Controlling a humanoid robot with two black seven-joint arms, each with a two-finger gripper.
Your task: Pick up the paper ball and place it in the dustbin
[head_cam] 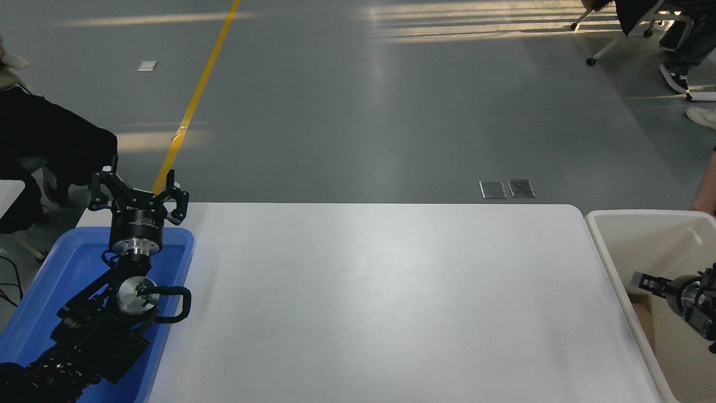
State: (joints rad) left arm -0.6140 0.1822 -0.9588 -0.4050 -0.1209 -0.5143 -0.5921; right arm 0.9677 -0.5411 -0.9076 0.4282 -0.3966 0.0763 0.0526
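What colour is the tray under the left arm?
Blue tray, seen in the head view.

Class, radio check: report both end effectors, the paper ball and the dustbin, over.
Left end effector open, parked over blue tray. Right end effector over dustbin, no paper seen in it. Paper ball not visible. Table offers no obstruction.
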